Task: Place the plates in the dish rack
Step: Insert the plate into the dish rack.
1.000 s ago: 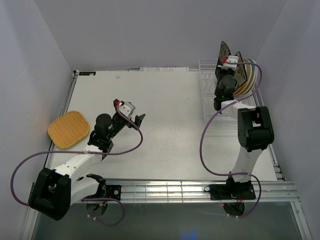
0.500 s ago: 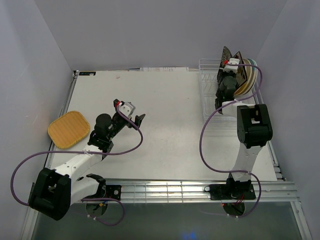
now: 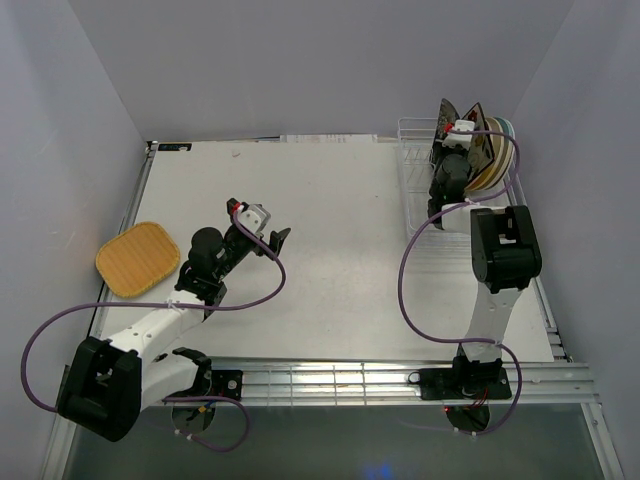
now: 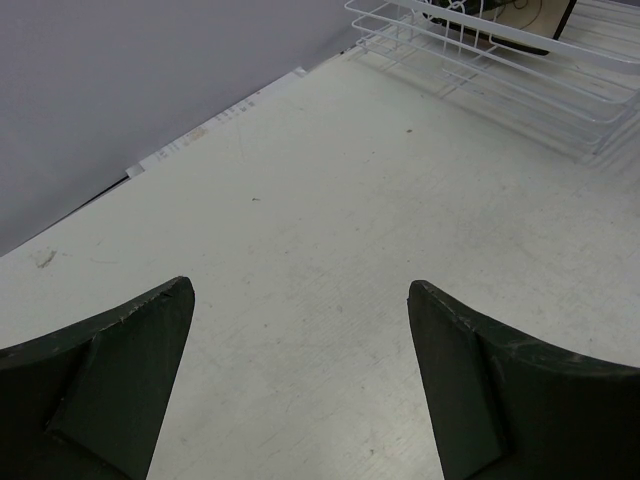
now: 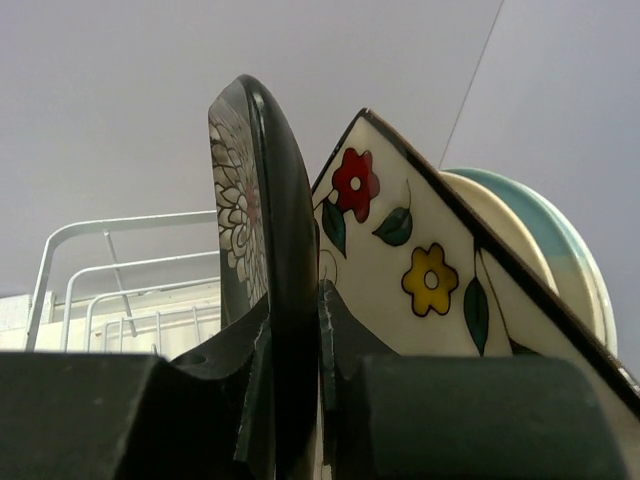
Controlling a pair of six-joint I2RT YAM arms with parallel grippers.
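White table [image 3: 330, 210], grey walls. Dish rack [image 3: 413, 195] at 2 o'clock. Orange-yellow mat [image 3: 138, 259] flat at 9 o'clock edge. Right gripper [image 5: 292, 330] pinching rim of upright black floral plate [image 5: 262, 190] at rack's far end. Flowered cream plate [image 5: 420, 270] crowds just beside, teal-rimmed plate [image 5: 560, 235] behind it. Left gripper [image 4: 300, 370] spread wide, empty, over bare table.

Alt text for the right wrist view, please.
The right gripper clamps the lower edge of an upright black floral plate. Right of it leans a flowered cream plate, then a teal-rimmed plate; the white dish rack shows at left.
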